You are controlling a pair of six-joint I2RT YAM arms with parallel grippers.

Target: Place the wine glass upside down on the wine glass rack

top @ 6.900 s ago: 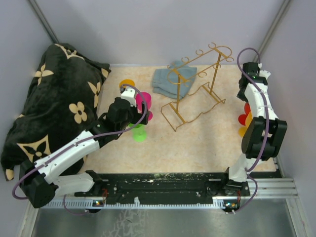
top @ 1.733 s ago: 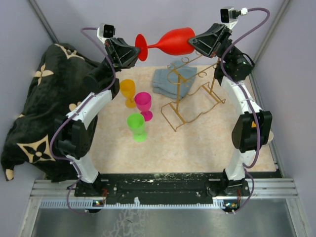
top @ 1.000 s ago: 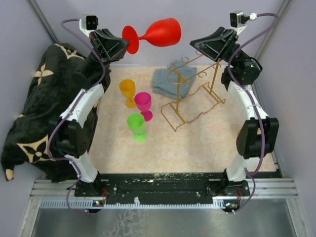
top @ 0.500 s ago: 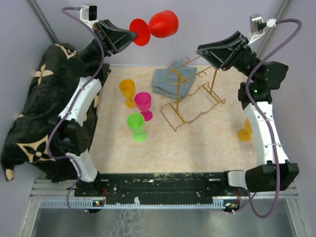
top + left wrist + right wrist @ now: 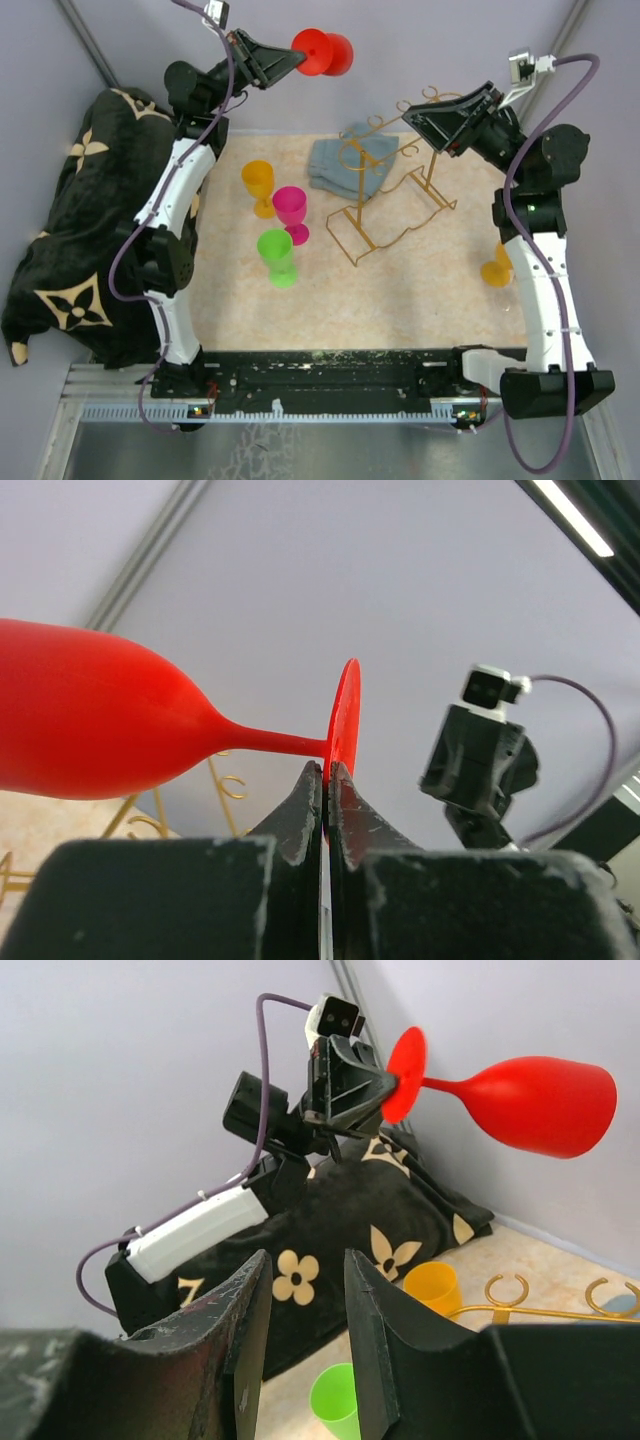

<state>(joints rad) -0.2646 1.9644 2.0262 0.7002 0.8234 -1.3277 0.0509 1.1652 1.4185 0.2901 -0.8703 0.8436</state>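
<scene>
A red wine glass (image 5: 325,52) hangs sideways in the air, high above the back of the table. My left gripper (image 5: 298,57) is shut on the rim of its round foot. In the left wrist view the fingers pinch the foot edge (image 5: 341,720), and the bowl (image 5: 90,730) points left. The gold wire wine glass rack (image 5: 385,195) stands on the table, right of centre. My right gripper (image 5: 415,112) hovers over the rack's top rail, open and empty. From the right wrist view the glass (image 5: 530,1090) is far ahead of the right gripper (image 5: 305,1260).
Orange (image 5: 258,185), pink (image 5: 291,212) and green (image 5: 278,255) glasses stand left of the rack. A grey cloth (image 5: 335,165) lies behind it. A black flowered blanket (image 5: 100,220) covers the left side. Another orange glass (image 5: 496,270) stands by the right arm.
The left arm has swung the red glass rightward and turned its bowl away from the camera. The right gripper has risen over the rack top, staying open.
</scene>
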